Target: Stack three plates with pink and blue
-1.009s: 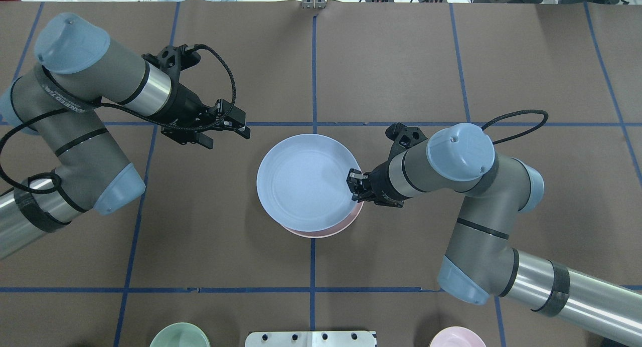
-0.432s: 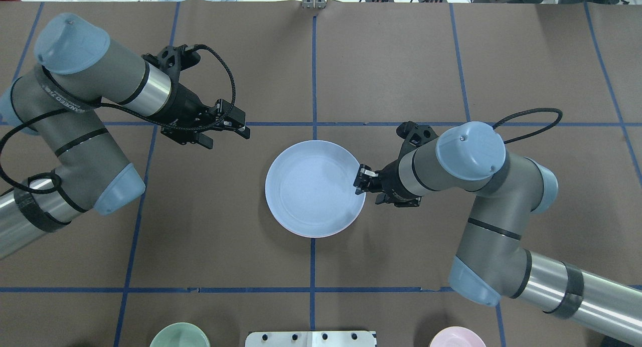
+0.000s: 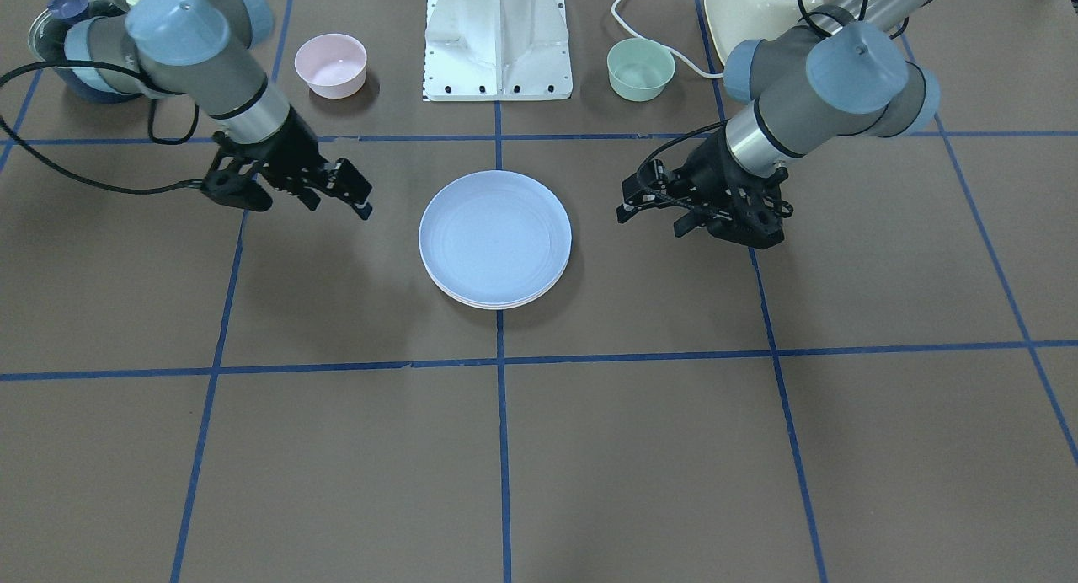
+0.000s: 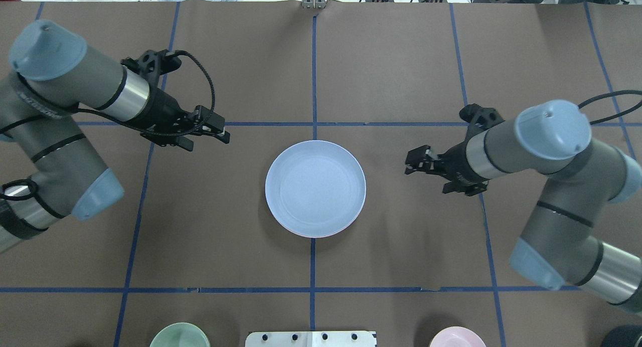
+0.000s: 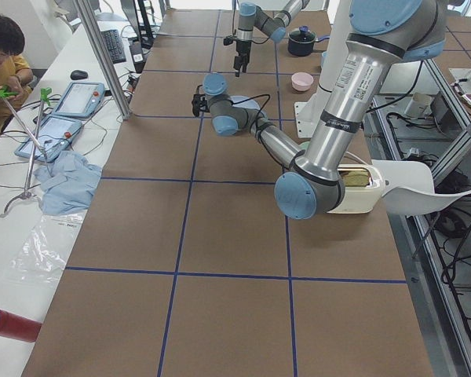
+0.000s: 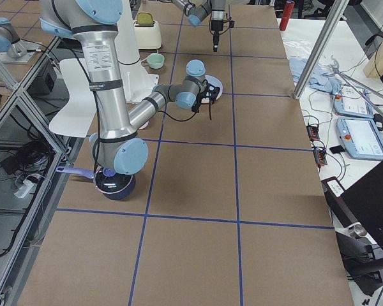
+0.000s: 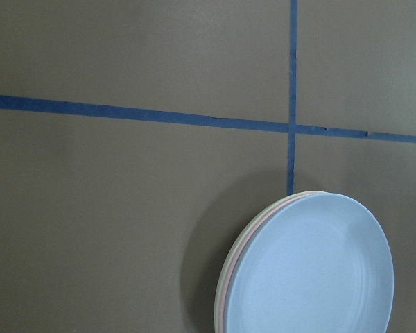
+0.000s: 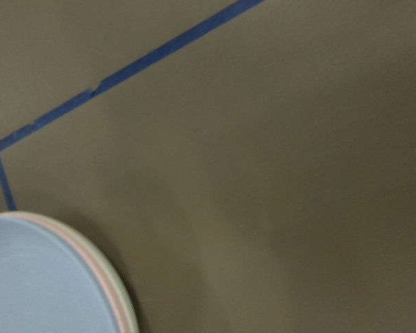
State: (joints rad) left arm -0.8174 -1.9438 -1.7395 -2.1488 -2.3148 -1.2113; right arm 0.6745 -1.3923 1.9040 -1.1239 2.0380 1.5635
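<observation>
Stack of three plates at the centre of the table (image 4: pixel 401 61), on a blue tape line between two crossings. From overhead only the matte light-blue plate (image 4: pixel 315 188) is seen: round, shallow, low-rimmed. The pink plate (image 7: pixel 223 305) and cream plate (image 7: pixel 217 313) are revealed as thin rim slivers beneath it in the left wrist view. Left gripper (image 4: pixel 213 139) and right gripper (image 4: pixel 409 164) are held well apart from the stack, one on either side, fingers spread, nothing gripped.
</observation>
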